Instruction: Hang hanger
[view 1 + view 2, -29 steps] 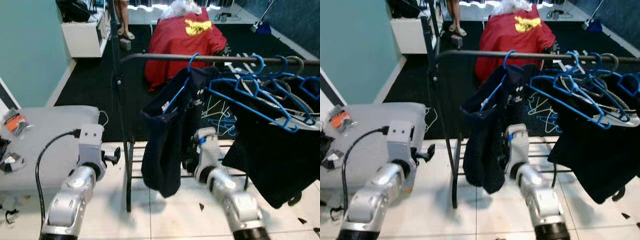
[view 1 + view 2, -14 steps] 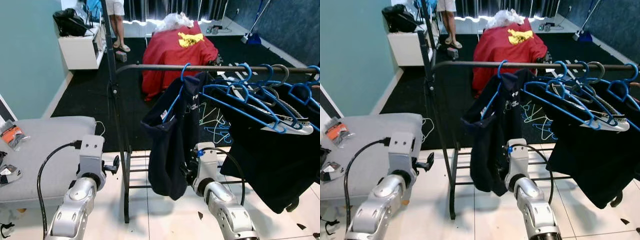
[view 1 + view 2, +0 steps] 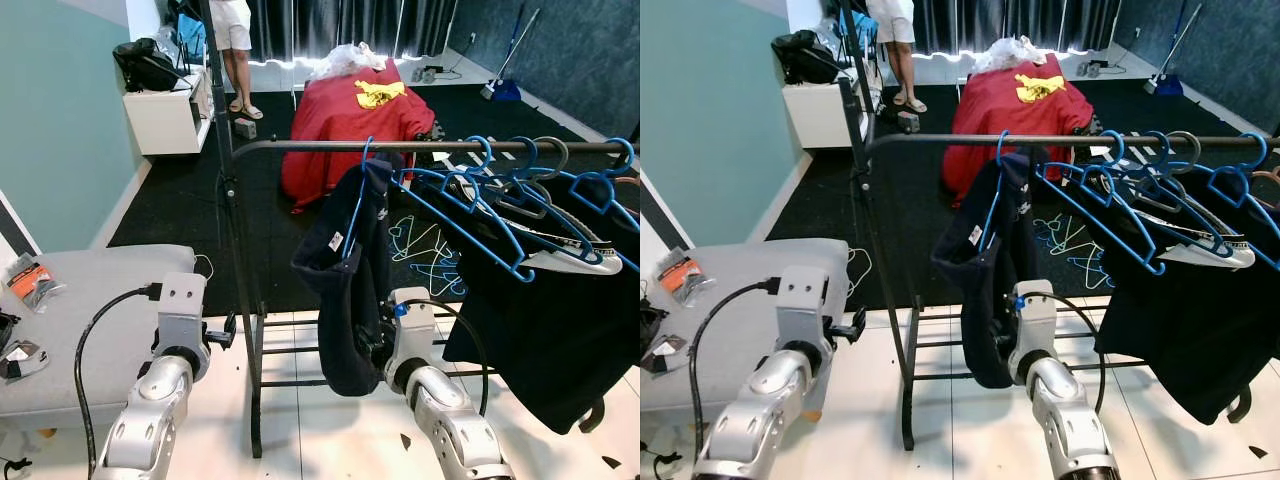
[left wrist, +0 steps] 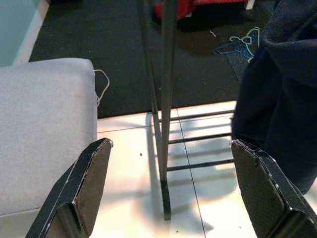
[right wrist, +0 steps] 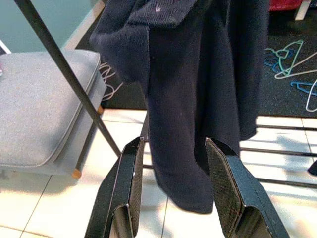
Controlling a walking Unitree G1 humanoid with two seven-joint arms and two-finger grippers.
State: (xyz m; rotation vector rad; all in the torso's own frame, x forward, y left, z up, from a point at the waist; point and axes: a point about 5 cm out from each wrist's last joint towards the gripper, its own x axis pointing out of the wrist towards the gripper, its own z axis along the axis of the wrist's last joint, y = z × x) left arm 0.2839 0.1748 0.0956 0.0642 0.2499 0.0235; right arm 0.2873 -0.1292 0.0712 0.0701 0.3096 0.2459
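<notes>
A blue hanger (image 3: 356, 196) carrying a dark navy garment (image 3: 347, 290) hangs by its hook on the black rail (image 3: 300, 146) of a clothes rack. My right gripper (image 5: 173, 144) is open just in front of the garment's lower part, with the cloth showing across the gap between its fingers. In the head views those fingers show dark against the garment, and my right wrist (image 3: 408, 325) sits right beside its hem. My left gripper (image 4: 171, 144) is open and holds nothing, low by the rack's upright post (image 3: 241, 300).
Several more blue hangers (image 3: 500, 190) and a black garment (image 3: 540, 330) crowd the rail's right side. A grey cushioned bench (image 3: 90, 300) stands on my left. Loose hangers (image 3: 420, 240) lie on the black carpet. A red-covered heap (image 3: 345, 115) and a standing person (image 3: 233, 40) are behind.
The whole view has shifted, so the camera moved. The navy garment now hangs narrower and straighter on the rail. Both grippers stay open.
</notes>
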